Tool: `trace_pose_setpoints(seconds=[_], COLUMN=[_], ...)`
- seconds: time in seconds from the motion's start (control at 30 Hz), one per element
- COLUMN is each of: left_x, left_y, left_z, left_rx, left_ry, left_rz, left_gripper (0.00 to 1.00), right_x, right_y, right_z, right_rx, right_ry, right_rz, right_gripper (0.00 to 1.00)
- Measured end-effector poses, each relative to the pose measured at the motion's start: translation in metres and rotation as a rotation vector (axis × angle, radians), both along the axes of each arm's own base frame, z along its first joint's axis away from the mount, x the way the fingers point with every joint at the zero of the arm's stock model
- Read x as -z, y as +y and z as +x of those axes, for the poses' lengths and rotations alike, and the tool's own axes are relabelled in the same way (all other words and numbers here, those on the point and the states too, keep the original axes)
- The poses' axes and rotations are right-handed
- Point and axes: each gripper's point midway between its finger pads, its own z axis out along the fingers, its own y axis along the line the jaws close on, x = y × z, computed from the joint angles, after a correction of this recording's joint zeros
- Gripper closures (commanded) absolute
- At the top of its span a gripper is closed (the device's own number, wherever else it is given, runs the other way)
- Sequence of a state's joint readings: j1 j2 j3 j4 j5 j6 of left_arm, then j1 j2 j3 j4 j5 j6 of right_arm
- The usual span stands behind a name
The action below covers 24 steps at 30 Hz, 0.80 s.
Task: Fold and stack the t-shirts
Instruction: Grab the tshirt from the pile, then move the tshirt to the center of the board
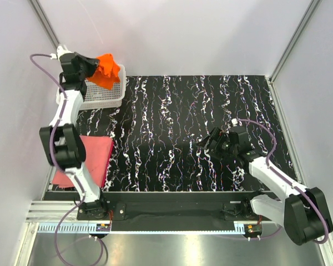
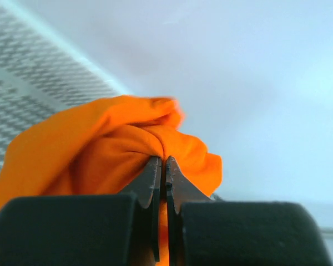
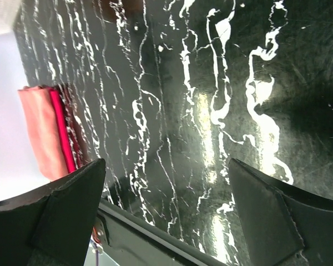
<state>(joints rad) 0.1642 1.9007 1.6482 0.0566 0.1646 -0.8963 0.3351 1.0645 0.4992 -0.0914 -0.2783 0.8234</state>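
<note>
My left gripper (image 1: 98, 67) is shut on the bright orange t-shirt (image 1: 106, 71), which hangs bunched above the white mesh basket (image 1: 104, 95) at the far left. In the left wrist view the shut gripper (image 2: 164, 162) pinches a fold of the orange cloth (image 2: 89, 149). The pink-red t-shirt (image 1: 94, 158) lies folded flat at the near left edge of the table, partly under the left arm; its edge shows in the right wrist view (image 3: 44, 133). My right gripper (image 1: 206, 141) is open and empty, low over the black marbled table (image 1: 172, 133) at the right; in its wrist view (image 3: 166, 172) nothing lies between the jaws.
The white basket stands at the far left corner against the wall. White walls close in the left, back and right sides. The table's near edge has a black rail (image 1: 172, 210) with both arm bases.
</note>
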Motion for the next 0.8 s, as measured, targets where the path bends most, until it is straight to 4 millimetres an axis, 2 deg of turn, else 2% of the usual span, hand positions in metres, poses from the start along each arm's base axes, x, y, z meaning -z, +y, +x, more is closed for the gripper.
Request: trace_pose_setpoints(seconds=[0.1,0.2,0.3,0.37,0.4,0.43,0.47,0.53,0.57,0.6,0.7,0.73,0.77,0.8], left_x=[-0.06,-0.127,-0.186,-0.212,-0.219,-0.221,-0.213,-0.179,-0.154,-0.125,-0.011,0.034,0.081,0.107], left_y=[-0.027,-0.065,-0.126,-0.17,-0.193,-0.213,-0.229,-0.257,-0.27,-0.283,-0.311,-0.31,-0.3,-0.289], left_z=[-0.024,-0.063,-0.118,-0.159,-0.181,-0.203,-0.221,-0.249,-0.26,-0.271,-0.303,-0.32,-0.34,-0.353], left_rx=[0.044,0.108,0.216,0.311,0.372,0.429,0.48,0.582,0.634,0.684,0.818,0.857,0.886,0.892], left_ry=[-0.102,-0.219,-0.339,-0.409,-0.44,-0.464,-0.468,-0.427,-0.387,-0.334,-0.097,0.008,0.134,0.209], left_rz=[0.019,0.078,0.15,0.176,0.182,0.184,0.192,0.193,0.2,0.21,0.274,0.31,0.353,0.376], left_gripper=[1.0,1.0,1.0,1.0,0.96,0.53,0.42,0.2,0.15,0.14,0.16,0.17,0.2,0.22], right_x=[0.001,-0.006,-0.016,-0.024,-0.03,-0.035,-0.041,-0.049,-0.054,-0.057,-0.061,-0.06,-0.059,-0.057], right_y=[-0.002,-0.005,-0.008,-0.01,-0.011,-0.011,-0.013,-0.015,-0.017,-0.019,-0.025,-0.027,-0.03,-0.032], right_z=[0.0,0.002,0.003,0.001,-0.001,-0.003,-0.005,-0.008,-0.01,-0.012,-0.014,-0.015,-0.016,-0.018], right_rx=[-0.017,-0.027,-0.03,-0.03,-0.029,-0.028,-0.025,-0.017,-0.01,-0.005,0.014,0.02,0.023,0.025], right_ry=[0.018,0.012,-0.005,-0.023,-0.036,-0.051,-0.065,-0.089,-0.099,-0.104,-0.097,-0.088,-0.077,-0.067], right_rz=[-0.019,-0.035,-0.047,-0.047,-0.044,-0.041,-0.039,-0.036,-0.038,-0.041,-0.064,-0.076,-0.09,-0.103], right_gripper=[0.02,0.02,0.02,0.02,0.02,0.02,0.02,0.02,0.02,0.02,0.02,0.02,0.02,0.02])
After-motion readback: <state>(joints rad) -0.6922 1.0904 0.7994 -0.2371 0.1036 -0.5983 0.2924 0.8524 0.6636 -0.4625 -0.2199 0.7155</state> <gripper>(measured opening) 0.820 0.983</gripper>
